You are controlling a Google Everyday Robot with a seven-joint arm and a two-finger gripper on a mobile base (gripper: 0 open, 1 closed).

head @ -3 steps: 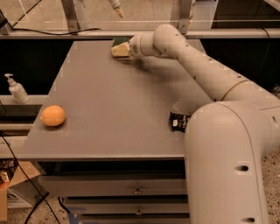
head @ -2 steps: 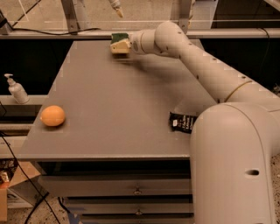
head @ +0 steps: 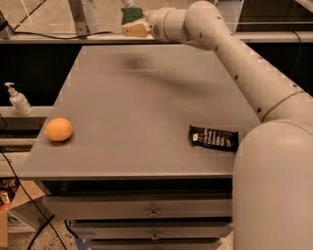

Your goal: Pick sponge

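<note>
Up high, the gripper (head: 141,25) clasps the sponge (head: 132,15) above the table's (head: 146,102) far edge.

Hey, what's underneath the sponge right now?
Only bare table with a shadow; the sponge hangs above the far edge in the gripper, which covers its right end.

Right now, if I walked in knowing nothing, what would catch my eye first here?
The big white arm reaches from the lower right across the grey table, its gripper holding a green and yellow sponge in the air above the far edge. Next come the bright orange near the table's left edge and the black wrapper near its right edge.
</note>
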